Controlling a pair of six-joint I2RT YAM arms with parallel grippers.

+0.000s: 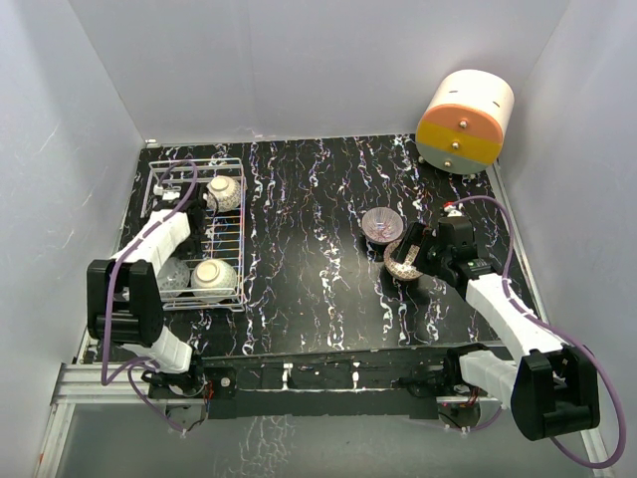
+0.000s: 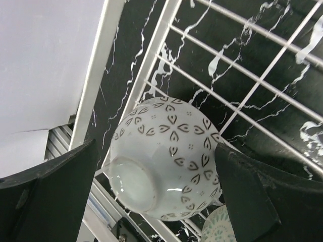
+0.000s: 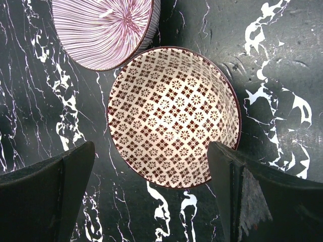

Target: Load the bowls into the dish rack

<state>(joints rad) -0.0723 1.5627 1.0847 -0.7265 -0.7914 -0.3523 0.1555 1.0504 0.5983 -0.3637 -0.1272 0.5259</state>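
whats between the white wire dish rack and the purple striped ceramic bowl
Nothing: only bare black marbled tabletop separates the white wire dish rack from the purple striped ceramic bowl, as the top external view shows.

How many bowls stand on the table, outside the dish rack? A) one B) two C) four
B: only the purple-striped bowl and the lattice bowl stand on the black table, far from the dish rack.
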